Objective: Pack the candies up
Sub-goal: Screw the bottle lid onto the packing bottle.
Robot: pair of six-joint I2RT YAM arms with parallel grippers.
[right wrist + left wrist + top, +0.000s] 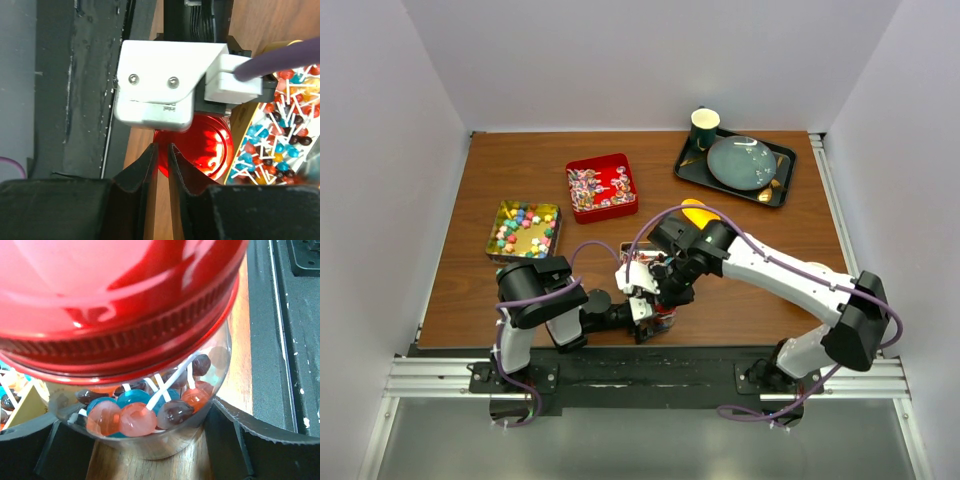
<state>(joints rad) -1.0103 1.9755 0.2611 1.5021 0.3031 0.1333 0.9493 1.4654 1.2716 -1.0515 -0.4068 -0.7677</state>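
The left gripper [142, 435] is clamping a glass jar [150, 452] low on its wall, one finger on either side. A red lid [120, 300] is sitting on the jar's mouth just above those fingers, though I cannot tell whether it is screwed down or only resting there. Inside the jar, between the left gripper's fingers, lollipops [135, 417] are lying in a shallow heap that is filling only the bottom of the glass, so a little of the packing is looking done. The right gripper [161, 148] is hanging straight over the lid with its fingers drawn almost together, leaving a thin slit with nothing in it. Whether its tips are touching the lid is not showing. Just off to one side of the right gripper, beside the jar, an open box [246, 131] is holding many more lollipops in a loose pile. Farther out beyond both grippers and well apart from them, a red tin [631, 190] is carrying wrapped candies [585, 185] and a gold tin [525, 204] is carrying star-shaped candies [520, 232], both uncovered and looking only partly full. Most of the job therefore appears to be remaining: the jar is taking only a small share, and the sweets in the box and both tins are waiting to be moved.
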